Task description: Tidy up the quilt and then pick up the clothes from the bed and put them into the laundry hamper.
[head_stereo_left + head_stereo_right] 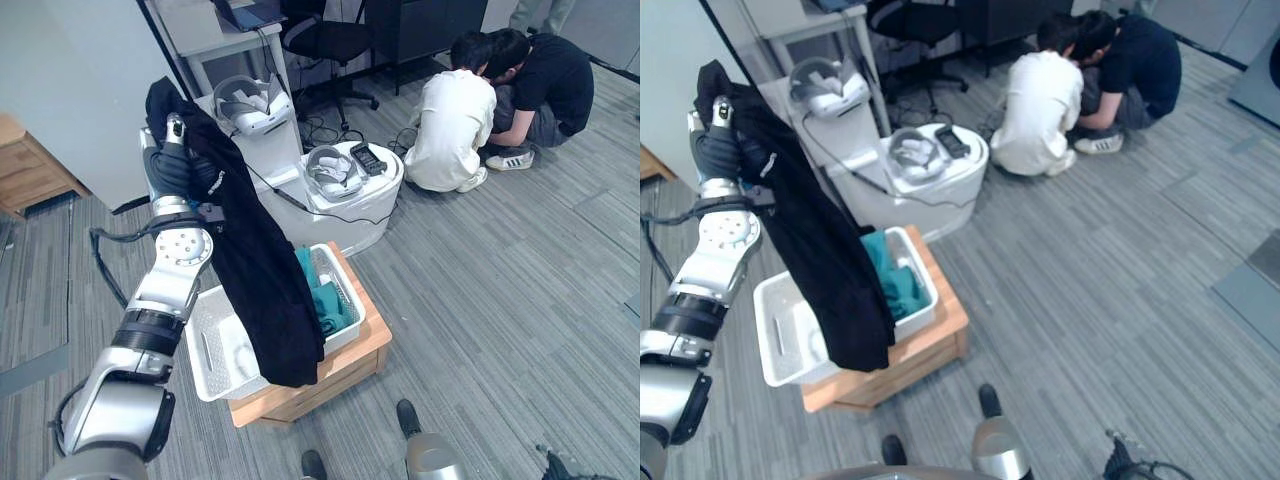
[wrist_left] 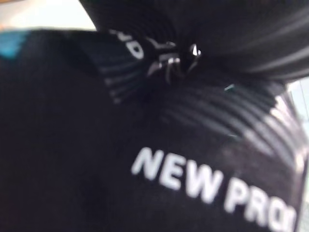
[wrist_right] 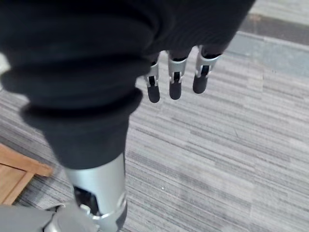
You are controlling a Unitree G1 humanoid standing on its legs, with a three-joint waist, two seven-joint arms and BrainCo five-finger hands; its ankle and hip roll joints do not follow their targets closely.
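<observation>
Landmark: white laundry hamper [image 1: 215,375], a slotted plastic tub on a low wooden platform [image 1: 345,360].
Black garment [image 1: 255,270]: hangs from the raised left hand [image 1: 172,165], draped over it, its long tail trailing down across the hamper's middle; the hem lies at the rim nearest the robot.
Left hand: up above the hamper's far side; fingers buried in the cloth, so I cannot tell how they are set.
Right hand [image 3: 176,79]: well away from the hamper, over bare carpet, fingers straight and relaxed, holding nothing.
Teal cloth [image 1: 325,300]: already inside the hamper, at the end right of the black garment.
Materials: garment is a soft, heavy knit that falls in long folds, with white print; hamper walls rigid and perforated; platform is smooth pale wood.
Risk: if let go from here, the tail may slide over the near rim onto the floor, as its hem end hangs just over that edge.
Risk: cloth could snag on the fingers and fail to drop.
</observation>
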